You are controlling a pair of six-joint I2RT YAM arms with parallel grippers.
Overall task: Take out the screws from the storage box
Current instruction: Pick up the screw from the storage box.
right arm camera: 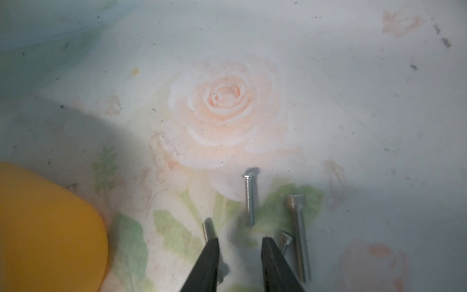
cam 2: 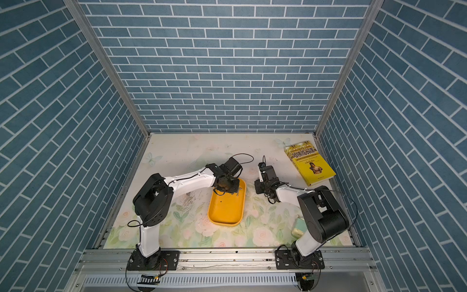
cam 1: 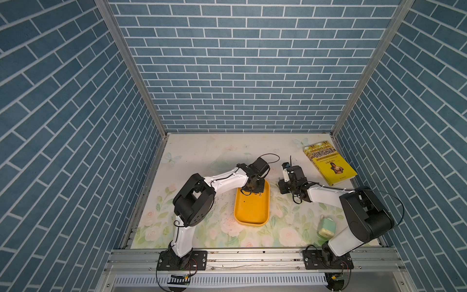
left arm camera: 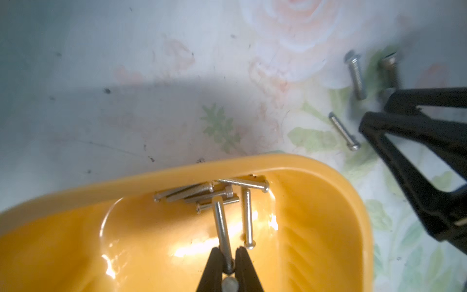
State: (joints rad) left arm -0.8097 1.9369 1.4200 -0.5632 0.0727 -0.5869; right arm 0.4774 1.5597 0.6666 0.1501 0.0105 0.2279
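Note:
The yellow-orange storage box (cam 1: 252, 212) (cam 2: 227, 209) lies mid-table. In the left wrist view several silver screws (left arm camera: 202, 193) are piled against its far rim (left arm camera: 177, 174), and one more (left arm camera: 247, 217) lies beside them. My left gripper (left arm camera: 228, 250) (cam 1: 252, 188) is inside the box, shut on the head end of a long screw (left arm camera: 221, 222). To the right of the box (right arm camera: 50, 215), my right gripper (right arm camera: 240, 240) (cam 1: 284, 188) stands open just above the table, with nothing between its fingers. Loose screws (right arm camera: 250, 197) (right arm camera: 299, 235) lie around it, also seen in the left wrist view (left arm camera: 355, 75) (left arm camera: 343, 131).
A yellow book (cam 1: 329, 161) with a portrait cover lies at the back right. A pale green gadget (cam 1: 327, 226) stands at the front right beside the right arm. Dark scratch marks (cam 2: 188, 199) speckle the mat left of the box.

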